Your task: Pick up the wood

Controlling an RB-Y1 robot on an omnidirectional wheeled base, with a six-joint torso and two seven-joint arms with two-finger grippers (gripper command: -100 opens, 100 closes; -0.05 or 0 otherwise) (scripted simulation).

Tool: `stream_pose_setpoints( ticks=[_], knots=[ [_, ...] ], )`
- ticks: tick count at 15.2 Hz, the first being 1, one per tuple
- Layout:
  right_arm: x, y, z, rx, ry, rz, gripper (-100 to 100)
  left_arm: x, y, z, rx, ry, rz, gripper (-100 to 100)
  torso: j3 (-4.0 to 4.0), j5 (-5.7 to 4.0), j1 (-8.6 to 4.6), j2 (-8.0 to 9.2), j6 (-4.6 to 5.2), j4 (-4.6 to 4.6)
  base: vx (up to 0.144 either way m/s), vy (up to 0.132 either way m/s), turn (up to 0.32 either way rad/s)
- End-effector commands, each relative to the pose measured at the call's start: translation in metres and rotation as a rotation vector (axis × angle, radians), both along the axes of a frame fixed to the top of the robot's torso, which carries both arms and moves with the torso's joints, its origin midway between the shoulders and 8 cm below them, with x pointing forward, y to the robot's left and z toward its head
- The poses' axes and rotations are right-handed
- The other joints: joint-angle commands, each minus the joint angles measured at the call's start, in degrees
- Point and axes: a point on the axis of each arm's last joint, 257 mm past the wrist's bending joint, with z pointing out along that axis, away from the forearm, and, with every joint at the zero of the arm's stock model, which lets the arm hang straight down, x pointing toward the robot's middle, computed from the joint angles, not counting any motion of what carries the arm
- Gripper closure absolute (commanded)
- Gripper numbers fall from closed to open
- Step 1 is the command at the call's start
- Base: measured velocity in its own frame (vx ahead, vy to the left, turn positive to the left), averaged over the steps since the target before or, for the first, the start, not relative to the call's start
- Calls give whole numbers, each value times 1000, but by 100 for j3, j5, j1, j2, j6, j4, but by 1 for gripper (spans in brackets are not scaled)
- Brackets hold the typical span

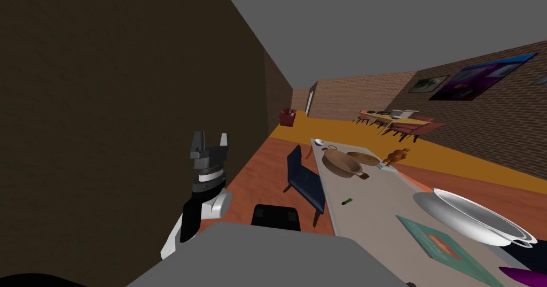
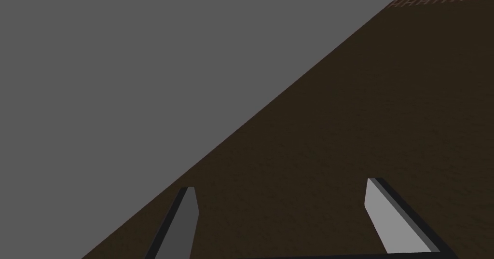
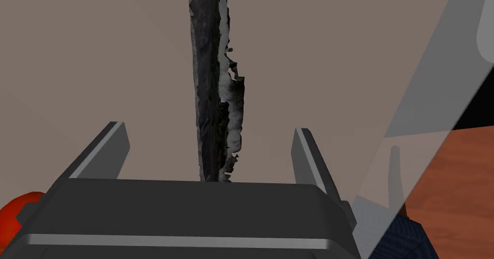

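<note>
Wood [image 3: 214,77]: one long, narrow strip, charcoal-black with pale grey patches, rough like bark, one edge ragged and flaking. It lies flat on the table [image 3: 96,53], a smooth, matt, grey-beige top, and runs lengthwise away from the gripper's dark body.

Right gripper [image 3: 208,128]: jaws wide open, nothing held. Its two flat grey fingers [image 3: 108,150] stand one on each side of the strip, both clear of it.

Beside the gripper body: a round orange-red object [image 3: 14,212], partly hidden and not identifiable. Past the table edge: reddish plank floor [image 3: 458,174] and a navy chair [image 3: 403,237].

Left gripper [image 1: 211,137]: raised beside the dark brown wall [image 1: 107,113], pointing upward. The left wrist view shows its fingers [image 2: 185,217] set well apart, holding nothing.

Long table, head view [image 1: 368,203], contents:
- wide white bowl [image 1: 481,219], smooth and glossy, near end;
- teal flat rectangle with an orange motif [image 1: 443,246], beside that bowl;
- small green cylinder [image 1: 348,201], lying on its side;
- round wooden bowl [image 1: 342,163], shallow, brown-handled;
- flat wooden dish [image 1: 364,158], just behind it;
- orange-brown figure [image 1: 399,154];
- small white bowl [image 1: 319,142], far end.

Blue chair [image 1: 304,179]: padded, drawn up at the table's side.
</note>
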Motion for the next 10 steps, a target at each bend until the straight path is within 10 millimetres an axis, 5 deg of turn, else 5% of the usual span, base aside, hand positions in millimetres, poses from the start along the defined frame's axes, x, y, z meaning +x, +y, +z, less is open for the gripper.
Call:
stream_pose_setpoints(
  ticks=[1,10],
  knots=[
    [0,0,0,0,0,0,100,0,0,0,0,0,0,0,0,0,0,0,0,0,-15,-13,2],
    [-1,-10,16,-1,11,11,100,0,0,0,0,0,0,0,-24,11,38,-40,1,-12,20,23,-26]
  ],
)
